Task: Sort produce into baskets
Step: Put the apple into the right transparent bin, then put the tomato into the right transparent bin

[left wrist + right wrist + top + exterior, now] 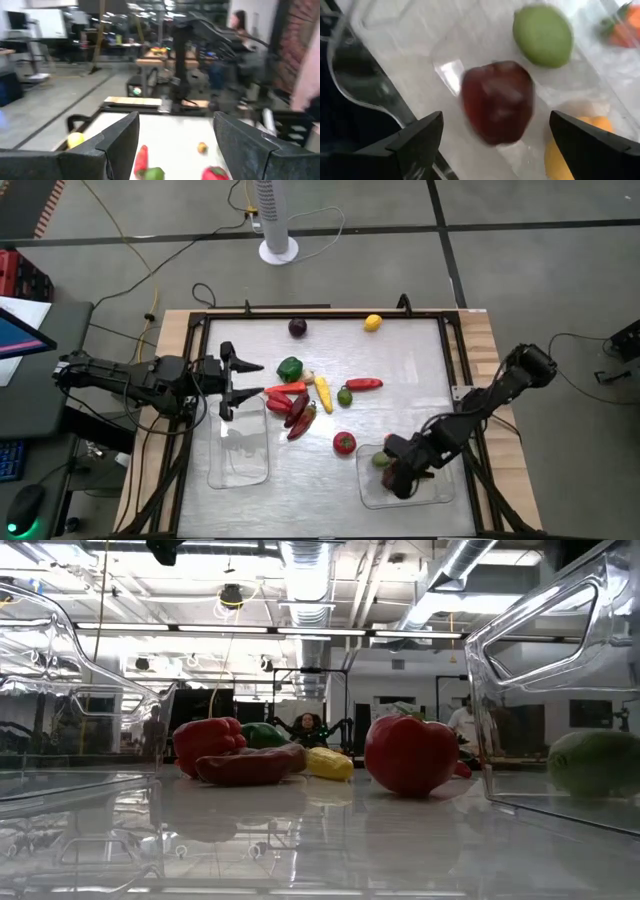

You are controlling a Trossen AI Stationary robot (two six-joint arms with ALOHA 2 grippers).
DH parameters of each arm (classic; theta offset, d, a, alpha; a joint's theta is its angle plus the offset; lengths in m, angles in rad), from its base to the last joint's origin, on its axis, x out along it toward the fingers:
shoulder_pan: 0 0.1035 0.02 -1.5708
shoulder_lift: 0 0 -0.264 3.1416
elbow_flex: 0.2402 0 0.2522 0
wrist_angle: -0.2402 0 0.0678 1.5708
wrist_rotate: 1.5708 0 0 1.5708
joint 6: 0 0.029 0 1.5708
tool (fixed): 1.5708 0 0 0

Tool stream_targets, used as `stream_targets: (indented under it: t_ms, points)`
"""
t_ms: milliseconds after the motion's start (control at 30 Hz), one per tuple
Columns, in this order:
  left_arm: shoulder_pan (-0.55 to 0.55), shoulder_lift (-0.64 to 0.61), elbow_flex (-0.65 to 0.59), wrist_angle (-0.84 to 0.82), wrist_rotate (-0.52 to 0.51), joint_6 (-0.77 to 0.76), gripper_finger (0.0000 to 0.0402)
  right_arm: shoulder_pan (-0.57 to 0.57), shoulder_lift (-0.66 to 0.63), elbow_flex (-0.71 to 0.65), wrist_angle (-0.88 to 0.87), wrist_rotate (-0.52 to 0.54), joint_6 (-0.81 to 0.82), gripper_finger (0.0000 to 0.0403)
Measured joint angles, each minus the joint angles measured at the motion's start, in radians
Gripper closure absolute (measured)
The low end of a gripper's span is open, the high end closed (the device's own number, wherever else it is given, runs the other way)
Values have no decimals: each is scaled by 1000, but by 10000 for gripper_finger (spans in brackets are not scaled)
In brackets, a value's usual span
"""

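Observation:
My right gripper (400,477) is open over the right clear basket (432,492) at the table's near right. Its fingers stand on either side of a dark-red round piece (497,100) without touching it. The piece lies in the basket beside a green lime (542,35) and an orange-yellow piece (570,152). My left gripper (255,379) is open and empty. It sits above the far end of the left clear basket (238,450) and points at the cluster of red peppers (285,392), dark-red peppers (297,418), a green pepper (290,367) and a yellow piece (323,392).
A tomato (344,443) lies between the baskets. A red pepper (362,384) and a lime (344,395) lie mid-table. A purple piece (297,328) and a lemon (373,322) lie near the far edge. A person (240,22) sits in the room beyond.

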Motion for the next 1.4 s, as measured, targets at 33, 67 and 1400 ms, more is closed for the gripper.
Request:
stream_targets:
  t_ms: [33, 67, 1400]
  points:
    - [0, 12, 0, -3, 26, 0, 162, -8, -4, 15, -18, 5, -4, 8]
    - [0, 26, 0, -1, 47, -3, 162, -12, -10, 32, -42, 36, -21, 9]
    - [-40, 1245, 644, -110, 112, 11, 32, -320, -663, -305, 440, 796, -1140, 23]
